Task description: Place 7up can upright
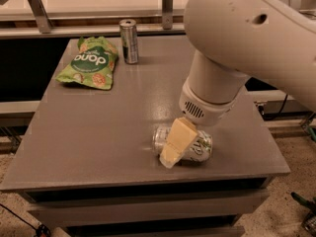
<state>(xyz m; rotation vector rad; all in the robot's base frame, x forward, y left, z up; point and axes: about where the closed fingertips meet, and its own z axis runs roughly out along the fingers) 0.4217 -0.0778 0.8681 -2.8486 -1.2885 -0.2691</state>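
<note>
The 7up can lies on its side near the front right of the grey table, its silver top pointing left. My gripper has come down onto the can from above, and its cream-coloured end covers the can's middle on the near side. The white arm rises from there to the upper right and hides the table behind the can.
A green chips bag lies at the table's back left. A taller slim silver-and-dark can stands upright beside it at the back edge. A rail runs behind the table. The table's front edge is close to the 7up can.
</note>
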